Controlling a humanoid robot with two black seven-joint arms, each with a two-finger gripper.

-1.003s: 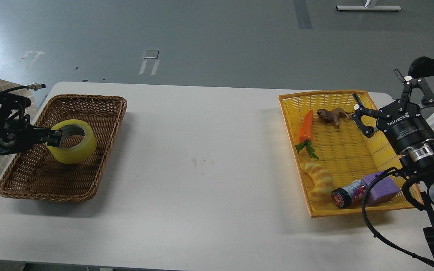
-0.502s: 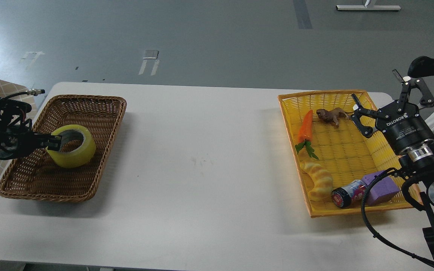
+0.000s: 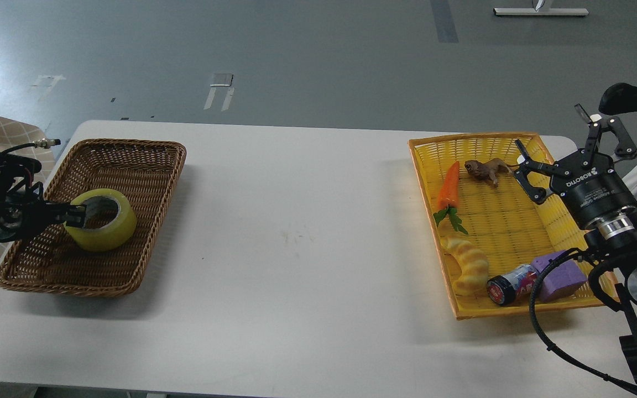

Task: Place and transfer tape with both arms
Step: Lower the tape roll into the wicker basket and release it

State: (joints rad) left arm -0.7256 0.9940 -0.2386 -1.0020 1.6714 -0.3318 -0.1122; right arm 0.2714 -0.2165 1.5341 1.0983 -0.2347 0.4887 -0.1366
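Now the tape (image 3: pixel 100 219) sits low in the brown wicker basket (image 3: pixel 130 166), near the middle of its width, core opening facing up. Whether it rests fully on the basket floor cannot be told. The left gripper (image 3: pixel 78 214) reaches in from the basket's left side; its fingers (image 3: pixel 74 210) are clamped on the roll's near wall, one seemingly inside the core and one outside.

Well right of the basket, across the bare middle of the counter (image 3: pixel 296 232), the right gripper (image 3: pixel 556 146) hangs over the far right corner of the yellow tray (image 3: pixel 423 166), fingers spread wide and holding nothing. The tray holds a toy carrot (image 3: pixel 450 185), a small brown animal figure (image 3: pixel 484 168), a ridged bread toy (image 3: pixel 469 268), a small can (image 3: pixel 509 284) and a purple block (image 3: pixel 562 276).

If the fingers open before the roll is seated, it could tip and roll against the wicker side. Drawing the fingers out crooked could snag the core and drag the roll, or shift the light basket.

The counter is plain white with faint scuffs; beyond it lies a grey floor (image 3: pixel 318 55) with tape marks.
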